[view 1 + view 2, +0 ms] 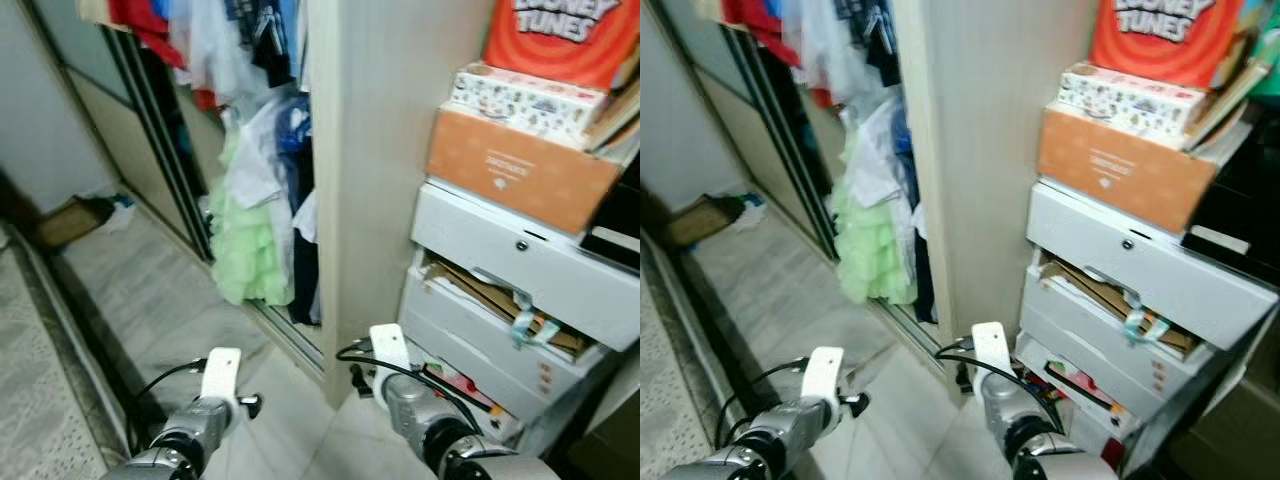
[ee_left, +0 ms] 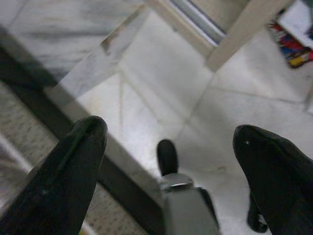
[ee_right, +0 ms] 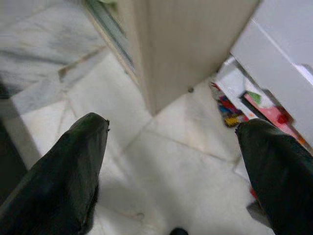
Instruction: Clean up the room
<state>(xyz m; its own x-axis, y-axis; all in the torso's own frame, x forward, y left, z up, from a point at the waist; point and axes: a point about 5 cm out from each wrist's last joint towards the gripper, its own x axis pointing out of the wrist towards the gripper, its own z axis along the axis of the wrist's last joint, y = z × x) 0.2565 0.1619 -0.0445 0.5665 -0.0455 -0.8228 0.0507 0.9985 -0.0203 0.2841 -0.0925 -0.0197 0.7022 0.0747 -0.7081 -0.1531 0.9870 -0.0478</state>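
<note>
My left gripper [image 2: 170, 128] is open and holds nothing, hanging over pale marble floor [image 2: 146, 98] beside the dark edge of a bed [image 2: 39, 112]. My right gripper [image 3: 172, 122] is also open and empty, above the floor by the foot of a light wooden wardrobe panel [image 3: 195, 49]. Both silver arms show low in the left eye view, the left arm [image 1: 190, 430] and the right arm [image 1: 430, 420]. A white drawer unit [image 1: 520, 290] stands to the right, its drawers ajar and stuffed with cardboard and papers [image 1: 490, 295]. Colourful small items [image 3: 230, 110] lie in its bottom drawer.
The open wardrobe holds hanging clothes, among them a pale green ruffled dress [image 1: 245, 250]. An orange box [image 1: 520, 170], a patterned box [image 1: 525, 100] and an orange Looney Tunes item [image 1: 565, 35] are stacked on the drawers. A cardboard box [image 1: 70, 222] sits on the floor far left. A grey bed stands left.
</note>
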